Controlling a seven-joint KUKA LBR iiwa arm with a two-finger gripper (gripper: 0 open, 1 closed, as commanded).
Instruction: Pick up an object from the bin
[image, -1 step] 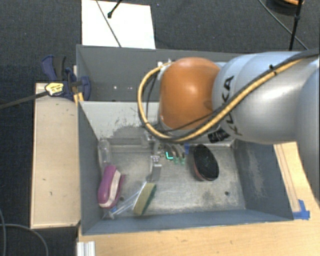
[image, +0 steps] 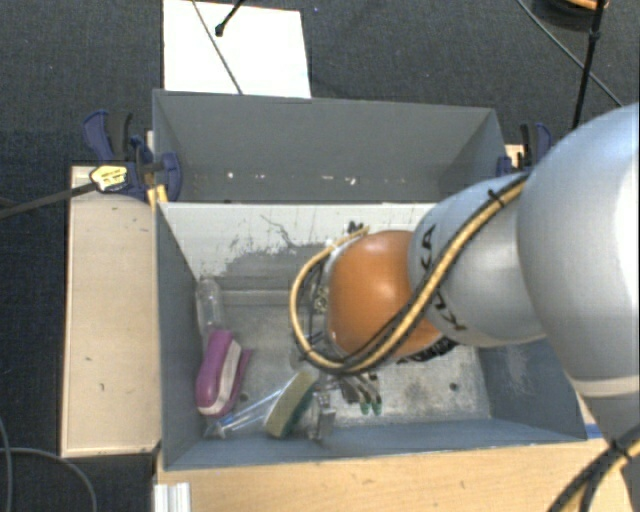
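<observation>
My gripper pokes out from under the arm's orange cover, low over the front middle of the bin. Just left of it, and touching or nearly so, lies a beige and green oblong block, tilted against the front wall. A small dark green piece lies just to its right. Clear crinkled plastic lies left of the block. The cover hides most of the gripper, and whether anything is in its grasp is not visible.
A purple and pink oblong thing lies by the left wall, with a clear tube-like thing behind it. The arm and its cover hide the middle and right of the bin floor.
</observation>
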